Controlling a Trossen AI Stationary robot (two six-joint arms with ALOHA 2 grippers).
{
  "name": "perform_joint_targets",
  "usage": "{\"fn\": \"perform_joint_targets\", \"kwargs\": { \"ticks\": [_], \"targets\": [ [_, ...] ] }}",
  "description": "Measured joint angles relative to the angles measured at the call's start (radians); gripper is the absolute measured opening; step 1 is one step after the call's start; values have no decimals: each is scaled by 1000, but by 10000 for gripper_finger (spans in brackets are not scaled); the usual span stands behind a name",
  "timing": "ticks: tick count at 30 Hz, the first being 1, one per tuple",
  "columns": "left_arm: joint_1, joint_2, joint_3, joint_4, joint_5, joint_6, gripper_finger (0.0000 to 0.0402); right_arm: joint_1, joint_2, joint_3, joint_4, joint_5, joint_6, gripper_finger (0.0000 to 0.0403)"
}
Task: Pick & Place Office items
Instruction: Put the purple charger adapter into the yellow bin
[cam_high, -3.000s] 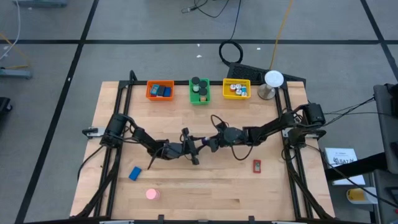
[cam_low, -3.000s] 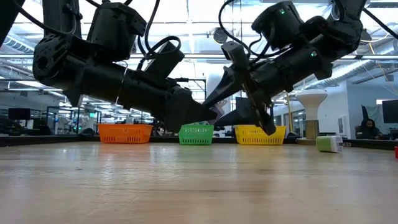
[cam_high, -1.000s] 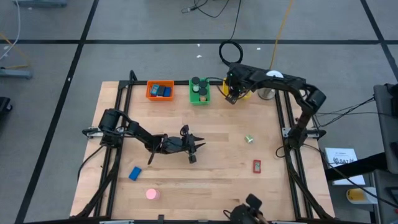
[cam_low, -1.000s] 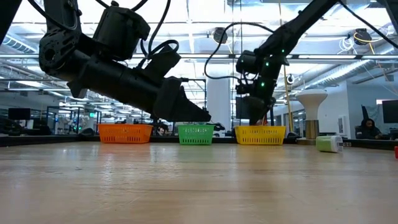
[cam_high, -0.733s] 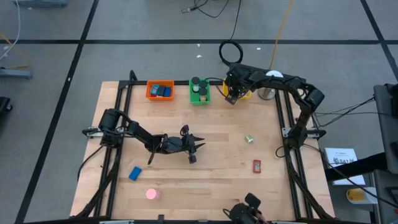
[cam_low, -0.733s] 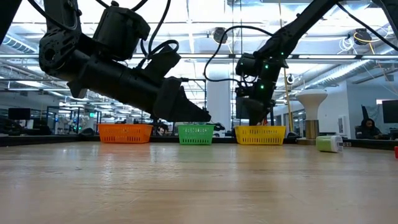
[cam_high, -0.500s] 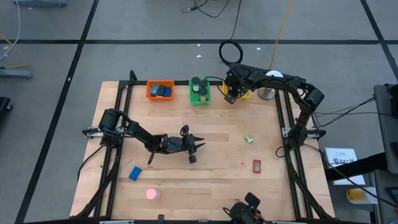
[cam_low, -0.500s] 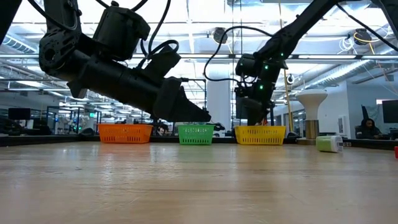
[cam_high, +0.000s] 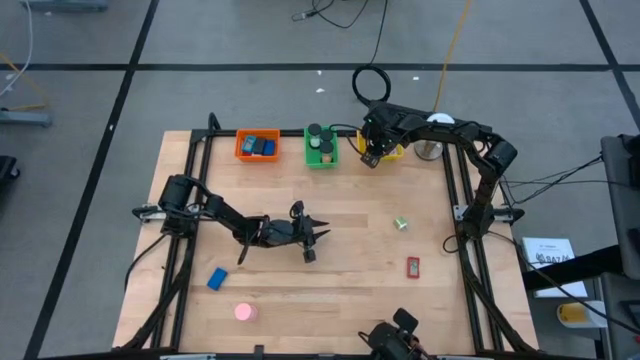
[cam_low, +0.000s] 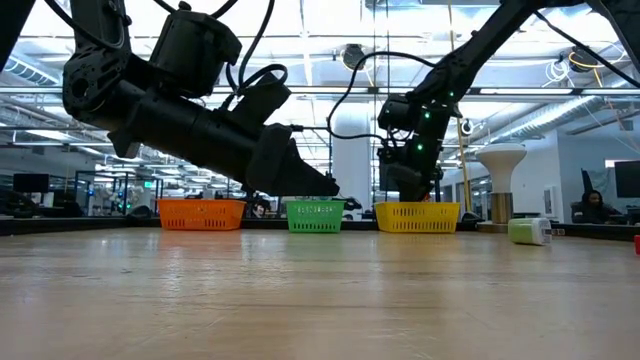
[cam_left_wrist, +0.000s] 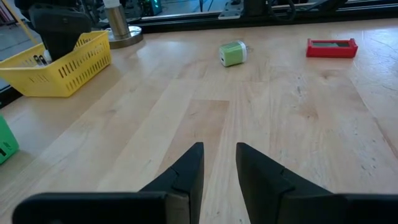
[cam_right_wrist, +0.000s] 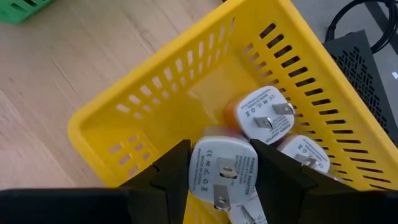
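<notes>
1. Since three seconds back, the right pincer (cam_high: 370, 157) has swung from the counter's (cam_high: 350, 290) middle to the yellow bin (cam_high: 392, 150) at the far edge, and in the last second it has barely shifted
2. Left pincer (cam_left_wrist: 219, 163) hovers low over mid-counter, fingers a narrow gap apart with nothing between them
3. Loose items lie on the counter: a blue block (cam_high: 217, 278) and pink round piece (cam_high: 243, 312) near the left front, a green piece (cam_high: 400, 224) and red block (cam_high: 413, 266) right of centre
4. Right pincer sits inside the yellow bin, fingers either side of a white plug adapter (cam_right_wrist: 222, 165); whether it grips or has let go I cannot tell
5. Risk: if the fingers lift before parting fully, the adapter could catch and drag out, or tip the light bin
</notes>
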Motion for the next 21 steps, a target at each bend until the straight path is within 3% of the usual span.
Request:
{"fn": "perform_joint_targets", "kwargs": {
  "ticks": [21],
  "targets": [
    [0, 0, 0, 0, 0, 1, 93, 0, 0, 0, -8, 1, 1, 168]
  ]
}}
